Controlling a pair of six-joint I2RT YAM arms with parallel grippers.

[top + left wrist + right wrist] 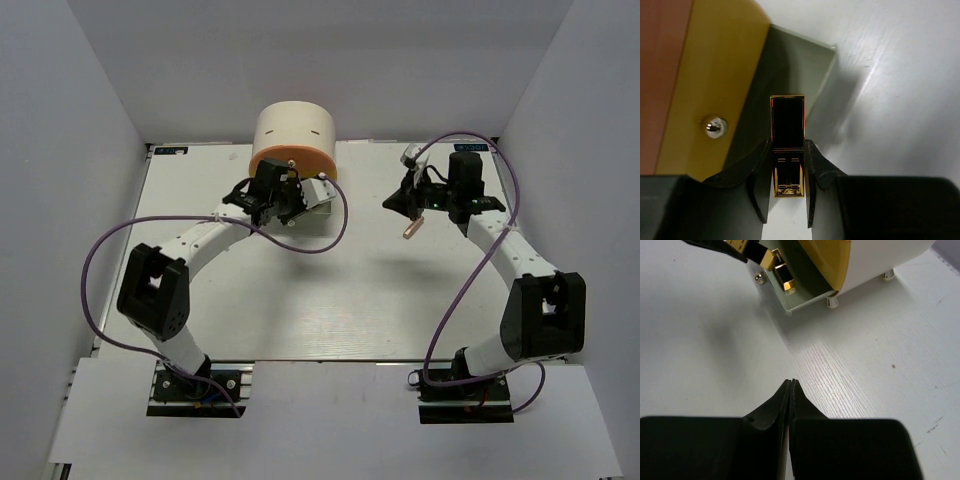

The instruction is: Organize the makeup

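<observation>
My left gripper (787, 145) is shut on the small gold-and-black lipstick (787, 125) and holds it over the open grey drawer (810, 65) of the cream box. In the top view this gripper (290, 200) is at the box's front. The lipstick also shows in the right wrist view (780, 272), above the drawer (805, 295). My right gripper (791, 382) is shut and raised above the table. In the top view a slim pinkish stick (411, 228) lies on the table below it (400, 203). The gripper's white camera mount shows behind it. The brushes and mint-green tube are out of view.
The cream rounded box (293, 125) with orange-yellow drawers stands at the back centre on small feet. A drawer front with a silver knob (714, 126) is left of the lipstick. White walls enclose the table on three sides. Purple cables loop over both arms.
</observation>
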